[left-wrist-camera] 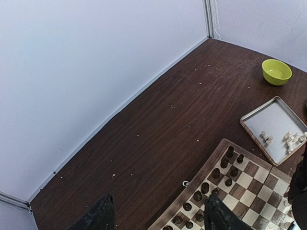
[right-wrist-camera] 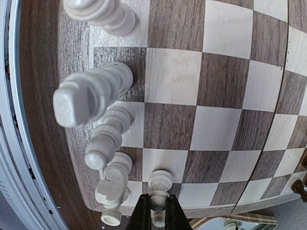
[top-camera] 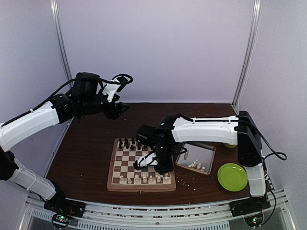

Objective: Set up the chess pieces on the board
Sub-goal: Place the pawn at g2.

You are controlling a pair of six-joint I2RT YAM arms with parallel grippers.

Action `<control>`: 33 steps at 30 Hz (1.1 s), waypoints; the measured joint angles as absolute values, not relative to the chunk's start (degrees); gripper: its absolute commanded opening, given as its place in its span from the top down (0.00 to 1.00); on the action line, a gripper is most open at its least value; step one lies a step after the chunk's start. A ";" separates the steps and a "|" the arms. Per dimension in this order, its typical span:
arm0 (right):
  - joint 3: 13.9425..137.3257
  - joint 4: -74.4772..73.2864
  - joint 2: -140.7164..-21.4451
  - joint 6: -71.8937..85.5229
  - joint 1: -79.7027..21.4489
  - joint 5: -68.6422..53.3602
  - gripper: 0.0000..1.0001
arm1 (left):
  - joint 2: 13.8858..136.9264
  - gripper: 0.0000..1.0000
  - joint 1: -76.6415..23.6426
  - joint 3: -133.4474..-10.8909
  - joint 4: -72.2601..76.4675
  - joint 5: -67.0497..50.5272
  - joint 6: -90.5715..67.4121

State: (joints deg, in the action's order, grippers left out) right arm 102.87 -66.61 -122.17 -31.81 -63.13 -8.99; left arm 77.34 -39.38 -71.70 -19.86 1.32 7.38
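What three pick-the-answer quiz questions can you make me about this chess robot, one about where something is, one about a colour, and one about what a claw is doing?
1. Where does the shiny rectangular metal tray lie, compared with the square wooden chessboard?
A. On top of it
B. Beside it, on the robot's right
C. Beside it, on the robot's left

2. What colour is the small round bowl?
A. Red
B. Blue
C. Lime green

3. What is the right gripper doing?
A. It is shut on a cream-white chess piece
B. It is wide open and empty
C. It is holding the bowl

Answers:
1 B: the top view shows the tray just off the board's right edge.
2 C: the left wrist view shows it lime green.
3 A: the right wrist view shows both fingers pressed against the piece.
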 measured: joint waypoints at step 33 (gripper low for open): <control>103.04 -66.26 -123.11 -31.53 -63.90 -8.54 0.79 | 77.34 0.35 -39.40 -71.70 -19.86 1.28 7.38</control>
